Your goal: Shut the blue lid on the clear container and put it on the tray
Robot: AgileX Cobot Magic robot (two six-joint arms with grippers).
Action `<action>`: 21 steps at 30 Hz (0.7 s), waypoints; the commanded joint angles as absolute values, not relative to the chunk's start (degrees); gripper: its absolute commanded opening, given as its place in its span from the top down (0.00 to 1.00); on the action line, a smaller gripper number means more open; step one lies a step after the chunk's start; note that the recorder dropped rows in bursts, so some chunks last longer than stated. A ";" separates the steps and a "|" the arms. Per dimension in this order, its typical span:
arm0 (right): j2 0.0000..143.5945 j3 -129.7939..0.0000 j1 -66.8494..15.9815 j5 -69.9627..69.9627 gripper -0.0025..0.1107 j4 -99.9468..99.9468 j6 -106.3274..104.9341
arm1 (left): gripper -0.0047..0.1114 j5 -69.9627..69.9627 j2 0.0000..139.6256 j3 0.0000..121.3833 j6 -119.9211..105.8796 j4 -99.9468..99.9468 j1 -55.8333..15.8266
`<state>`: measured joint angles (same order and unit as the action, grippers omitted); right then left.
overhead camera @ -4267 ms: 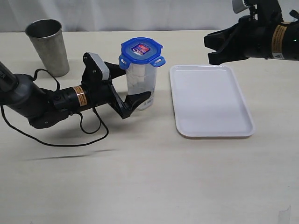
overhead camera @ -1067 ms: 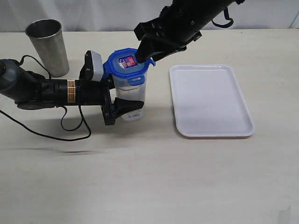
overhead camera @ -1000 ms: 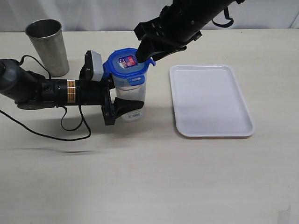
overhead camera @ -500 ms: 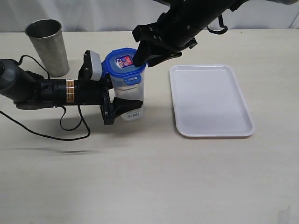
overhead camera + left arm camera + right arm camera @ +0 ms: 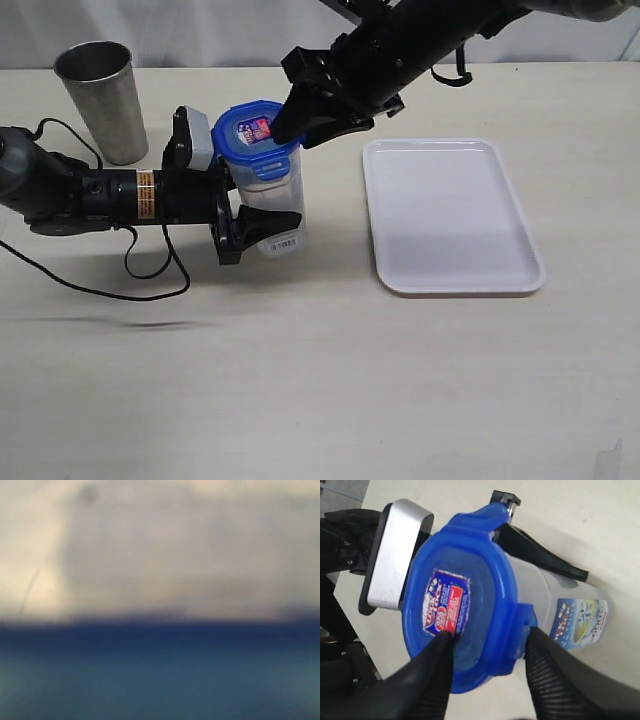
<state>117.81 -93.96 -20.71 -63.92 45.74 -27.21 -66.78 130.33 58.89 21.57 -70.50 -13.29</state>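
The blue lid [image 5: 252, 132] sits on the clear container [image 5: 280, 195], clamped low by the left claw [image 5: 262, 212], near the tray [image 5: 450, 210] but off it. The right claw [image 5: 487, 632], part-open, straddles lid and tab; latching seems unfinished, placement outstanding.

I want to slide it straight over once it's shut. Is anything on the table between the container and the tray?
Nothing visible. The table between the container and the tray is bare; the steel cup stands on the container's other side.
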 commanded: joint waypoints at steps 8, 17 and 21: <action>116.41 -92.61 -21.99 -61.75 0.45 39.54 -30.85 | 0.96 -68.53 129.53 59.08 21.04 -69.33 -14.00; 111.05 -92.61 -21.99 -59.87 0.43 34.01 -28.96 | 0.96 -68.53 129.53 59.08 21.04 -69.23 -14.00; 110.17 -92.61 -21.99 -59.87 0.43 32.56 -28.29 | 0.96 -68.53 129.53 59.08 21.04 -69.23 -14.00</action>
<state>111.14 -92.78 -21.99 -60.21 33.79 -29.00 -66.66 130.33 58.89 20.83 -70.50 -13.52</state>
